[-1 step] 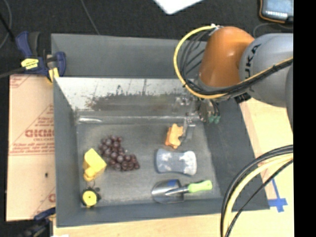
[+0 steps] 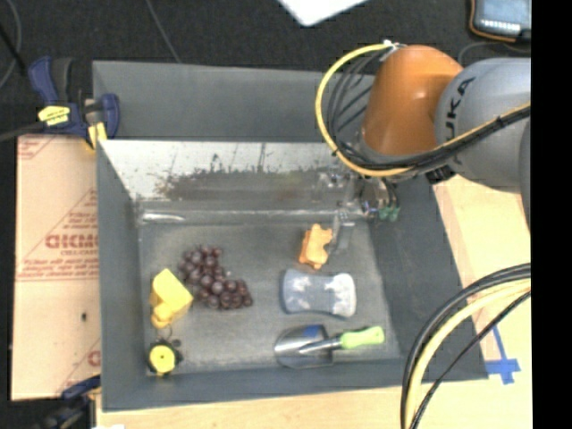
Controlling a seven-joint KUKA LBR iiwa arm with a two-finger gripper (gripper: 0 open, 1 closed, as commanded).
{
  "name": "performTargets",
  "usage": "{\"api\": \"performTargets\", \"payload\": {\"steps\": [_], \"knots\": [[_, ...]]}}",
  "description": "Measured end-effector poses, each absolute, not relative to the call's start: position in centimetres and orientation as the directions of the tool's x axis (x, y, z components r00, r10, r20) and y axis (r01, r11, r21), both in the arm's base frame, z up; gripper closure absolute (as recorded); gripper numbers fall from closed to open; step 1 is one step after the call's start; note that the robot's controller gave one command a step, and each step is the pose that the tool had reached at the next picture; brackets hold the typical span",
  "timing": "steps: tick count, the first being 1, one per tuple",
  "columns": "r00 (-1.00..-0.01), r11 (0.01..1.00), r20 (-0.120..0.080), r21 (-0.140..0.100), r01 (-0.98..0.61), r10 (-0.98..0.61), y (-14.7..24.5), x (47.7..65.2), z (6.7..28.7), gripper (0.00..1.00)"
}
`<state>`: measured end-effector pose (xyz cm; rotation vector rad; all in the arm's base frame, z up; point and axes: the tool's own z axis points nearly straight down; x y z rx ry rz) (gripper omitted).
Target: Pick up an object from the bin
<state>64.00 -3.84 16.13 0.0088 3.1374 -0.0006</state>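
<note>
My gripper (image 2: 344,223) is low at the far right of the bin (image 2: 259,164), near the back wall, metal parts hanging under the wrist. Open or closed, I cannot tell, and I see nothing gripped. Closest thing is the small orange-tan piece (image 2: 315,247) - lumpy, standing on the floor just beside the gripper tip, down and left of it in the view; touching or not, I cannot tell. Next out, toward the near wall, lies the blue-grey and white bundle (image 2: 318,293), apart from the orange-tan piece. Past that, against the near wall, is the scoop (image 2: 326,342) - silvery bowl, blue neck, green handle pointing right. Well to the left is the bunch of dark purple grapes (image 2: 213,277), and touching its left side the yellow block (image 2: 170,298). The small yellow round thing (image 2: 162,357) sits in the near left corner. Above my gripper is the orange cover (image 2: 407,96), with yellow and black cables (image 2: 332,88) looped round it.
</note>
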Motion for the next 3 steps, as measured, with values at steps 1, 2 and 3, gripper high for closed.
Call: {"api": "performTargets", "payload": {"steps": [1,2,3], "knots": [[-1.000,1.000,-0.012,-0.001,0.004,0.004,-4.1,63.7,12.0,0.00],[-0.979,0.979,-0.010,0.001,0.205,0.205,-5.7,63.4,8.4,1.00],[-0.979,0.979,-0.010,0.000,0.204,0.204,-5.7,63.4,8.4,1.00]]}}
